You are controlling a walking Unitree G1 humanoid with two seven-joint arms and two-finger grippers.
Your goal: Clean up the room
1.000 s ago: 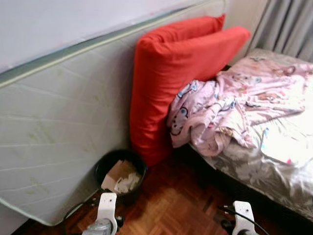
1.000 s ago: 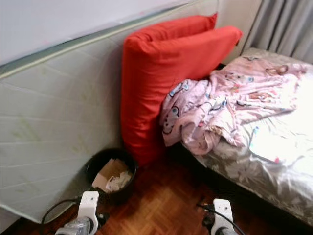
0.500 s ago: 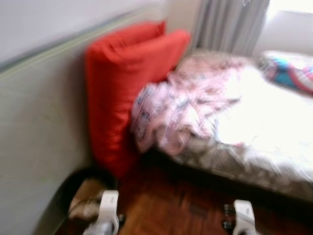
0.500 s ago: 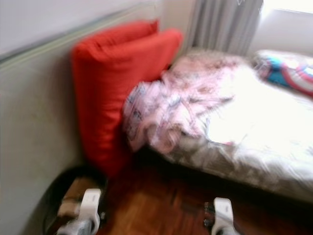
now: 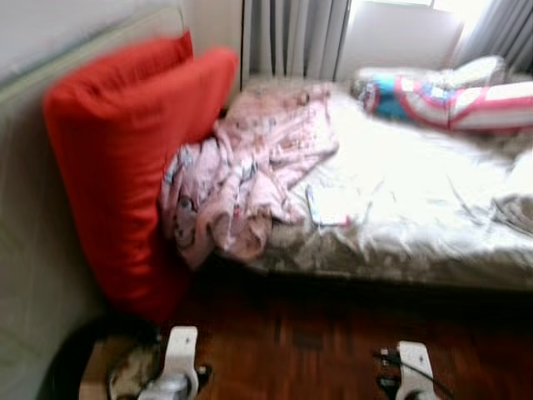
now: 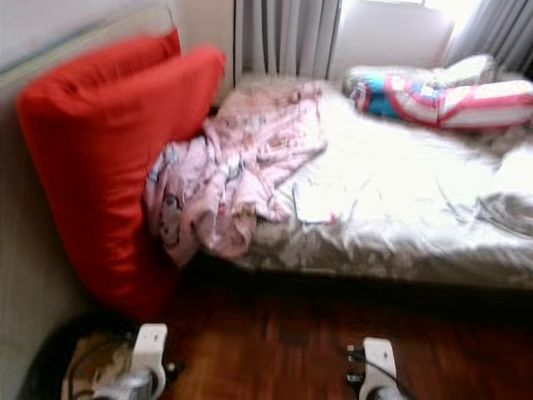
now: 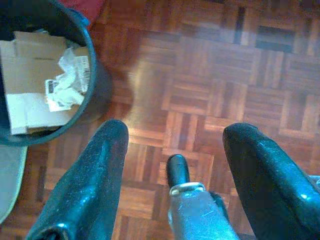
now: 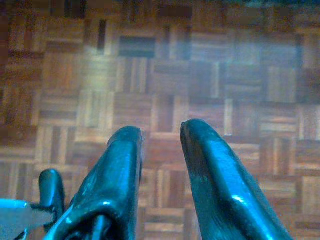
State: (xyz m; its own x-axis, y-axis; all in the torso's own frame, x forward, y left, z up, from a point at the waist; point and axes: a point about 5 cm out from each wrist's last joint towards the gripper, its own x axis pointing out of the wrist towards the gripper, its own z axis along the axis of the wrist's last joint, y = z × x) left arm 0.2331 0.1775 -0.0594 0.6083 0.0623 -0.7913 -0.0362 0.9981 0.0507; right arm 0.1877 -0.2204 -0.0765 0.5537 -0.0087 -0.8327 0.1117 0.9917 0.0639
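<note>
A crumpled pink patterned blanket (image 5: 241, 179) lies on the near left part of the bed (image 5: 400, 250), spilling over its edge. A small white flat item (image 5: 329, 204) rests on the sheet beside it. A black bin (image 7: 30, 75) with cardboard and crumpled paper stands on the floor at my lower left. Both arms hang low over the parquet. My left gripper (image 7: 175, 132) is open wide and holds nothing, with the bin just beside it. My right gripper (image 8: 160, 130) is open by a narrow gap over bare floor.
One big folded red cushion leans against an upright mattress (image 5: 25, 250) on the left. A striped colourful pillow (image 5: 450, 100) lies at the bed's far end below grey curtains (image 5: 287, 37). A grey cloth (image 5: 512, 208) sits at the right edge. Dark parquet (image 5: 316, 333) runs along the bed.
The camera has swung to the right with blur: cushion and bin slid toward the left edge, and more of the bed and the striped pillow came into view. Nothing was picked up.
</note>
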